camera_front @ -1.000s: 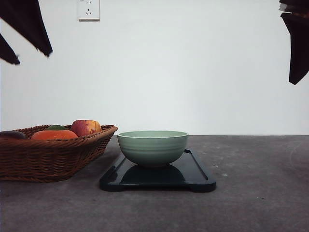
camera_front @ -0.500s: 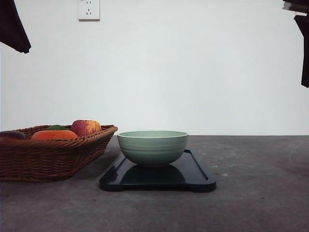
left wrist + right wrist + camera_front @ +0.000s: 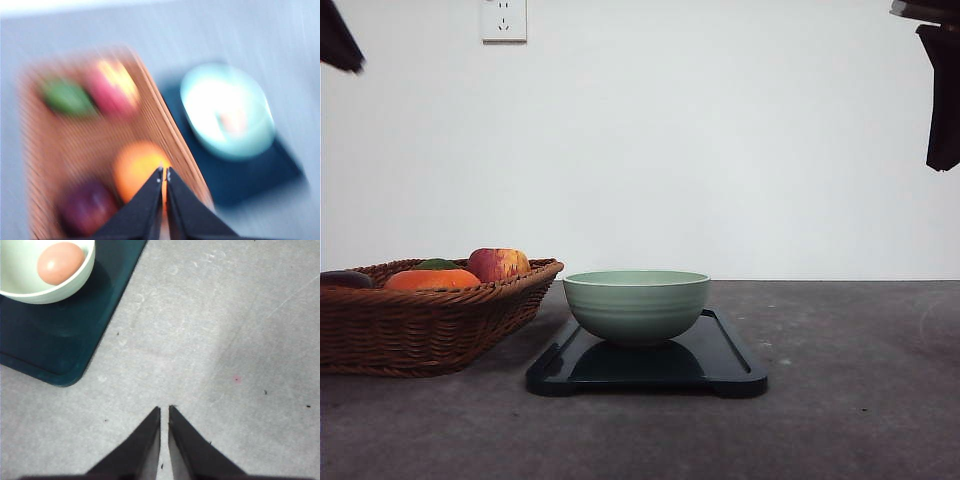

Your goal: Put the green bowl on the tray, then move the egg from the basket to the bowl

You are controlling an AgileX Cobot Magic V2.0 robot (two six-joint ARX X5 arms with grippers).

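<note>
Green bowl [image 3: 636, 304] upright on tray [image 3: 720, 358], on grey counter [image 3: 850, 400]. Just left, wicker basket [image 3: 420, 325] holding apple [image 3: 498, 264] and orange fruit [image 3: 432, 279]. Wall outlet [image 3: 504, 20] above, dark arm parts in upper corners.

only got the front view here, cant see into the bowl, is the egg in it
Observer: Yes. The right wrist view shows the egg lying inside the bowl.
Operator: is the bowl fully on the tray
Observer: From above, the tray shows dark around the bowl's visible side, and its rounded corner lies well clear of the bowl.
Operator: right pincer holding anything
Observer: No. The right pincer is shut with nothing between its fingers, above bare table beside the tray.
Operator: and the left
Observer: The left pincer is shut and empty too, above the basket rim; that view is motion-blurred.
</note>
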